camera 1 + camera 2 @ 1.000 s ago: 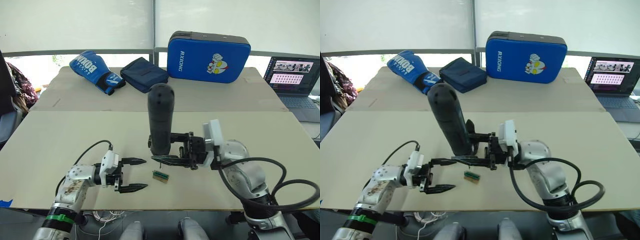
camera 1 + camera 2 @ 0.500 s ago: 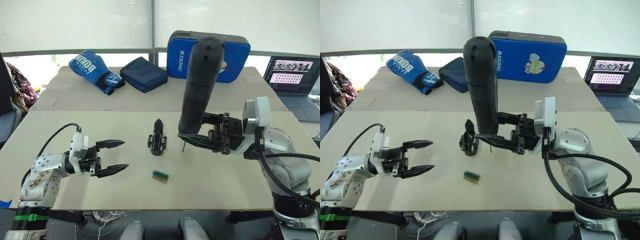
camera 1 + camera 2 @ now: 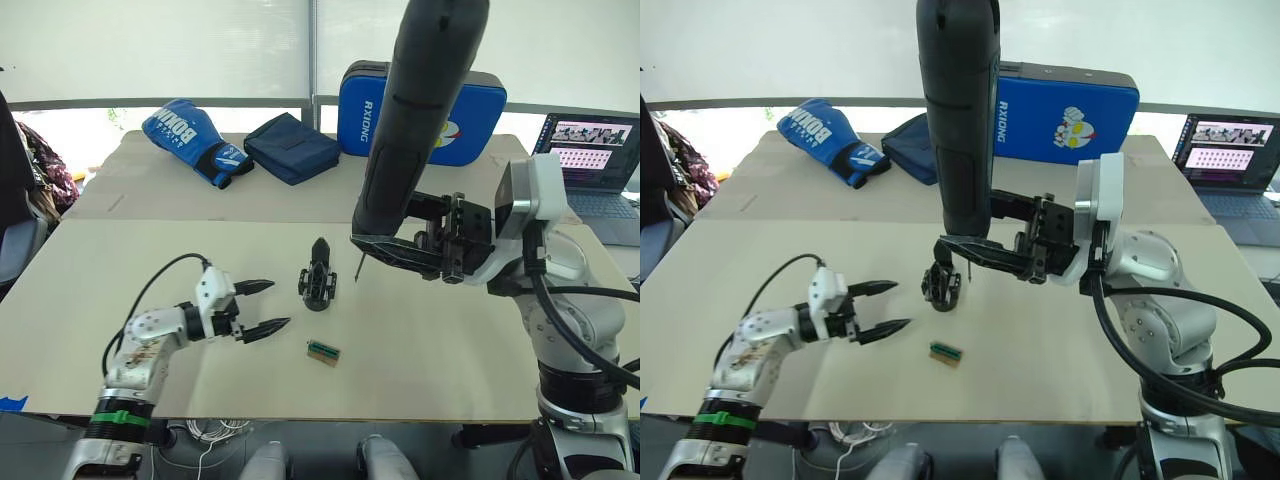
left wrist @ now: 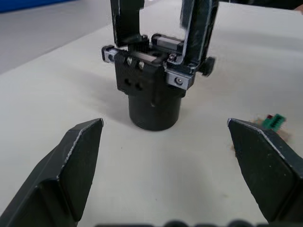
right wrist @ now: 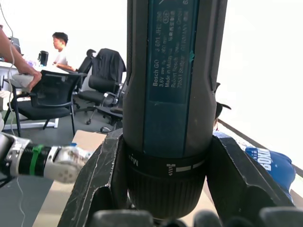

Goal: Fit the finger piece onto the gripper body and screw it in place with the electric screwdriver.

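While right tool (image 3: 385,250) grips electric screwdriver (image 3: 420,110), gripper body (image 3: 318,283) stands upright.

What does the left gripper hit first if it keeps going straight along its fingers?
Most likely the gripper body. In the left wrist view it stands upright on the table, centred in the gap of the open left gripper. The small green block sits off to one side, probably just outside that line.
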Controlling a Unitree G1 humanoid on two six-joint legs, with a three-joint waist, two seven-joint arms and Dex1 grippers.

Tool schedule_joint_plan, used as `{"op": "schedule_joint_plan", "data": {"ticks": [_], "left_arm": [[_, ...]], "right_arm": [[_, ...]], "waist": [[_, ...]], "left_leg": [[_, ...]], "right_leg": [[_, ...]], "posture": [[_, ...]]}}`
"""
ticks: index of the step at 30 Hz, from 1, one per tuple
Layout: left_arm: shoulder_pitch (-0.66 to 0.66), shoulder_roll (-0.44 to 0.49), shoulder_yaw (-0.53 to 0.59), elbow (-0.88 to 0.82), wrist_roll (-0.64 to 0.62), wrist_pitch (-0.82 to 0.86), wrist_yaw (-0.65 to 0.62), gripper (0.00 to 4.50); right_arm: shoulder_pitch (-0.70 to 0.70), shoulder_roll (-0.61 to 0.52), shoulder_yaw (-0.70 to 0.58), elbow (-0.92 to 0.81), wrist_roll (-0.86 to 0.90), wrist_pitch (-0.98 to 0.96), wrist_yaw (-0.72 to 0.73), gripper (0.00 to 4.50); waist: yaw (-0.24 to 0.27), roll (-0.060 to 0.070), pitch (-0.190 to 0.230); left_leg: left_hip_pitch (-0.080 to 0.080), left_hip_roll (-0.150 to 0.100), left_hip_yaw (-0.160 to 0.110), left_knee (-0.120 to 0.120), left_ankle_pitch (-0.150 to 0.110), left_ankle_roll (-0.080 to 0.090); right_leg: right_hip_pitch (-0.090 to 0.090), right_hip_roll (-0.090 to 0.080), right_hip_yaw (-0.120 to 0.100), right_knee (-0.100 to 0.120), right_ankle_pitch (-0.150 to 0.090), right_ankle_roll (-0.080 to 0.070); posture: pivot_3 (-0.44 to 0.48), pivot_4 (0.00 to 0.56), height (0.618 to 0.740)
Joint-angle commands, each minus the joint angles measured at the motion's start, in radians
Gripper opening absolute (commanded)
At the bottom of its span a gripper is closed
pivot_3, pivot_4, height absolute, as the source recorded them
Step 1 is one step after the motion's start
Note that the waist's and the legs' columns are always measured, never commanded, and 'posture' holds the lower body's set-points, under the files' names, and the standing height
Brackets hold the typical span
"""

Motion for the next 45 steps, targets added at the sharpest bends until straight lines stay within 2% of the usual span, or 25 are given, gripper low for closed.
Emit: {"op": "schedule_joint_plan", "data": {"ticks": [1, 4, 13, 22, 31, 34, 37, 41, 45], "left_arm": [[-0.022, -0.031, -0.038, 0.0, 0.034, -0.004, 0.039, 4.45], [-0.045, -0.085, -0.07, 0.038, 0.084, -0.005, 0.114, 4.45], [-0.133, -0.173, -0.107, 0.218, 0.167, -0.085, 0.207, 4.45], [-0.171, -0.234, -0.125, 0.29, 0.178, -0.129, 0.207, 4.45], [-0.17, -0.244, -0.142, 0.319, 0.192, -0.139, 0.182, 4.45], [-0.167, -0.245, -0.153, 0.318, 0.188, -0.136, 0.16, 3.6], [-0.172, -0.242, -0.151, 0.32, 0.168, -0.14, 0.116, 2.28], [-0.2, -0.218, -0.139, 0.359, 0.146, -0.196, 0.028, 2.29], [-0.261, -0.194, -0.125, 0.465, 0.115, -0.275, -0.12, 2.29]], "right_arm": [[-0.03, 0.003, -0.013, -0.016, 0.04, -0.002, 0.007, 1.93], [-0.029, -0.001, -0.013, -0.014, 0.04, -0.002, 0.012, 1.93], [-0.009, -0.01, -0.015, -0.029, 0.037, 0.002, 0.007, 1.93], [0.006, -0.012, -0.014, -0.044, 0.029, 0.003, -0.009, 1.93], [0.004, -0.014, -0.012, -0.047, 0.024, 0.004, -0.016, 1.93], [0.005, -0.016, -0.013, -0.048, 0.024, 0.003, -0.015, 1.93], [0.007, -0.021, -0.016, -0.049, 0.026, 0.004, -0.013, 1.93], [0.008, -0.029, -0.018, -0.048, 0.029, 0.005, -0.012, 1.93], [0.016, -0.047, -0.026, -0.051, 0.04, 0.013, -0.002, 1.93]], "waist": [[0.0, 0.0, 0.0], [0.0, 0.0, 0.0], [0.003, 0.0, 0.0], [0.013, 0.0, 0.0], [0.016, 0.0, 0.0], [0.016, 0.0, 0.0], [0.016, 0.0, 0.0], [0.015, 0.0, 0.0], [0.012, 0.0, 0.0]], "left_leg": [[0.0, 0.0, 0.0, 0.0, 0.0, 0.0], [-0.001, 0.0, 0.0, 0.0, 0.0, 0.0], [0.0, 0.0, 0.0, 0.001, 0.0, 0.0], [-0.001, -0.001, 0.0, 0.003, 0.0, 0.0], [-0.001, -0.002, 0.0, 0.003, 0.0, 0.0], [-0.001, -0.002, 0.0, 0.003, 0.0, 0.0], [0.0, -0.002, 0.0, 0.003, 0.0, 0.0], [-0.001, -0.002, 0.0, 0.003, 0.0, 0.0], [-0.001, -0.001, 0.0, 0.003, 0.0, 0.0]], "right_leg": [[0.0, 0.0, 0.0, 0.0, 0.0, 0.0], [0.0, 0.0, 0.0, 0.0, 0.0, 0.0], [0.0, 0.0, 0.0, 0.001, 0.0, 0.0], [0.001, -0.001, 0.0, 0.001, 0.0, 0.001], [0.001, -0.001, 0.0, 0.001, 0.0, 0.001], [0.001, -0.001, 0.0, 0.001, 0.0, 0.001], [0.001, -0.001, 0.0, 0.001, 0.0, 0.001], [0.001, -0.001, 0.0, 0.0, 0.0, 0.001], [0.001, 0.0, 0.0, 0.0, 0.0, 0.001]], "posture": [[0.0, 0.15, 0.74], [0.0, 0.15, 0.74], [0.0, 0.15, 0.74], [0.0, 0.15, 0.74], [0.0, 0.15, 0.74], [0.0, 0.15, 0.74], [0.0, 0.15, 0.74], [0.0, 0.15, 0.74], [0.0, 0.15, 0.74]]}}
